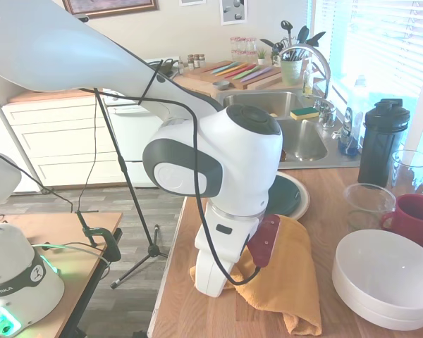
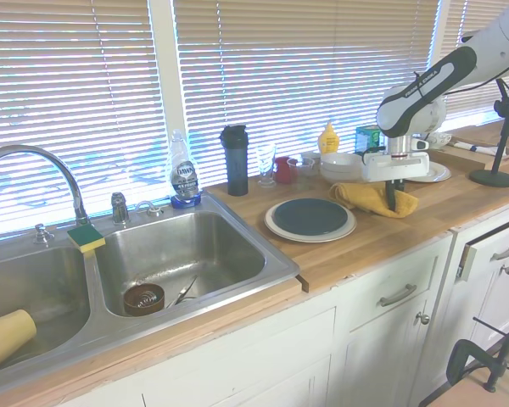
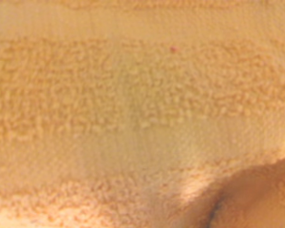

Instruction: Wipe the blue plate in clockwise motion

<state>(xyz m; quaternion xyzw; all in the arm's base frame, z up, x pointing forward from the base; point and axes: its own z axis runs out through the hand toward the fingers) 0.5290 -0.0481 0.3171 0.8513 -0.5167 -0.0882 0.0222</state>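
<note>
gripper [image 2: 394, 202] | down on yellow towel [image 2: 369, 197] | finger opening unclear | beside blue plate [image 2: 310, 215]

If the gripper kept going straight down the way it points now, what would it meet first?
The yellow towel, probably: the gripper points down right over it, and towel fills the wrist view. Under it is the wooden counter.
</note>
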